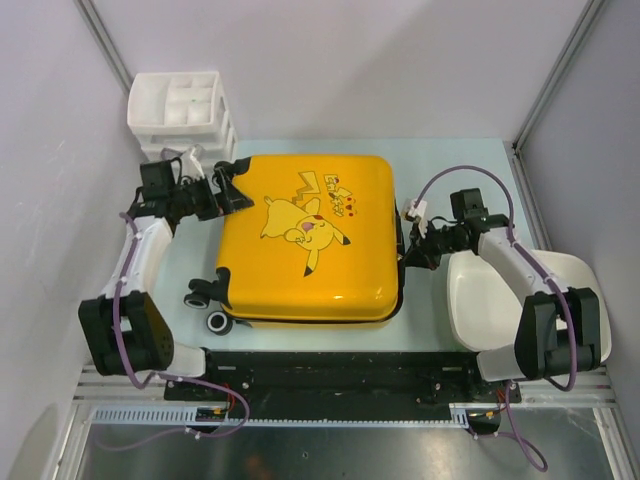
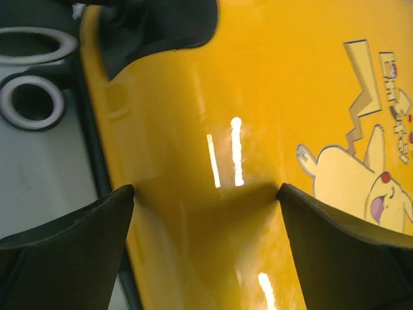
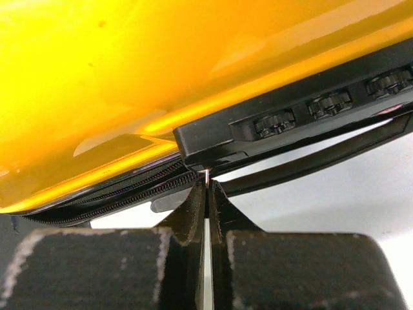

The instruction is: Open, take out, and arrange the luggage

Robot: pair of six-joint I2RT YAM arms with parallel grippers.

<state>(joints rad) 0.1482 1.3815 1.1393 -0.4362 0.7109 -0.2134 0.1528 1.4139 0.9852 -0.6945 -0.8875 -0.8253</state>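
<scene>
At the Pikachu suitcase's (image 1: 310, 240) three o'clock edge, the right gripper (image 1: 406, 257) sits pinched shut at the zipper (image 3: 129, 190); the left gripper (image 1: 238, 187) gapes wide at ten.

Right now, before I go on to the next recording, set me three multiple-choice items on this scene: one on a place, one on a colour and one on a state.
1. Where does the white drawer unit stand relative to the luggage?
A. on top of it
B. beyond its far left corner
C. by its near right corner

2. What colour is the shell of the luggage?
A. blue
B. red
C. yellow

3. How is the left gripper?
A. open above the shell
B. shut on a wheel
C. out of view

Answers:
1 B: the top view shows the unit past the far left corner, by the wall.
2 C: the shell is yellow in all three views.
3 A: the left wrist view shows its jaws wide apart with the yellow shell between them.
</scene>
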